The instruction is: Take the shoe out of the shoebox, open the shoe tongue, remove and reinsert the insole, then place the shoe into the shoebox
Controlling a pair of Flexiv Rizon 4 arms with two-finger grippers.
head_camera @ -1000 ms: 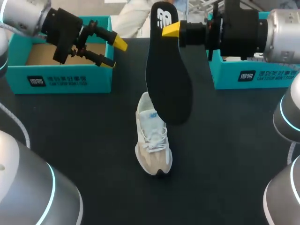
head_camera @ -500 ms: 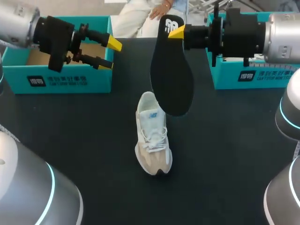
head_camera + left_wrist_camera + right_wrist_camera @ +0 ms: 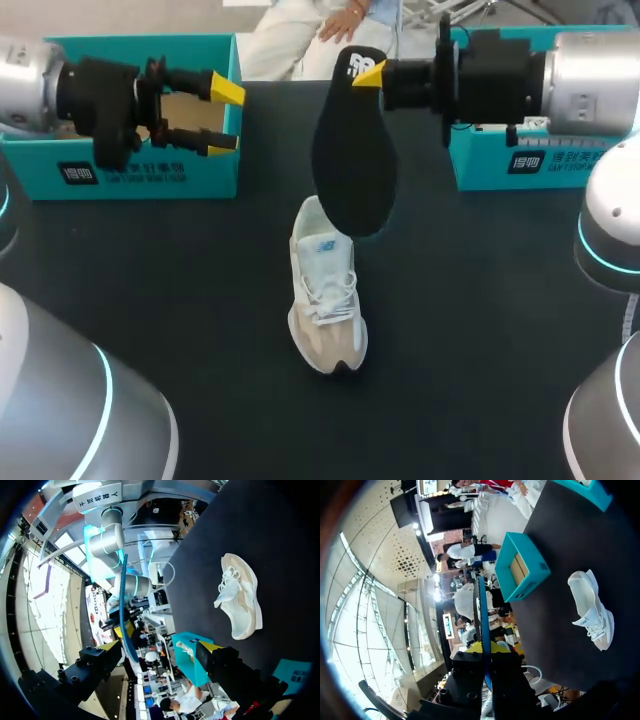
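Table (image 3: 480, 300): dark top, both arms over its far half.

Shoe (image 3: 325, 290): pale, white laces, standing on its sole near the middle of the table, outside both boxes. Toe toward the robot, heel toward the far edge. Also seen from the left wrist (image 3: 240, 597) and the right wrist (image 3: 592, 610), alone on bare tabletop in both.

Insole (image 3: 352, 160): black, out of the shoe, hanging lengthwise in the air. Right gripper (image 3: 370, 72) is clamped on its upper end, with one yellow tip showing against the black. The lower end overlaps the shoe's heel opening in the head view; contact there cannot be judged. The right wrist view shows the insole (image 3: 481, 625) edge-on as a thin strip running out from between the fingers of the right gripper (image 3: 484, 655).

Left gripper (image 3: 226, 117): fingers spread wide with nothing between them, held at the near corner of the left box (image 3: 120, 160). In its own view the left gripper (image 3: 162, 647) has one end of the insole in sight between its tips, but beyond them.

Left box: teal, open, brown card inside, at the far left. Right box (image 3: 520, 155): teal, at the far right, partly behind the right arm.
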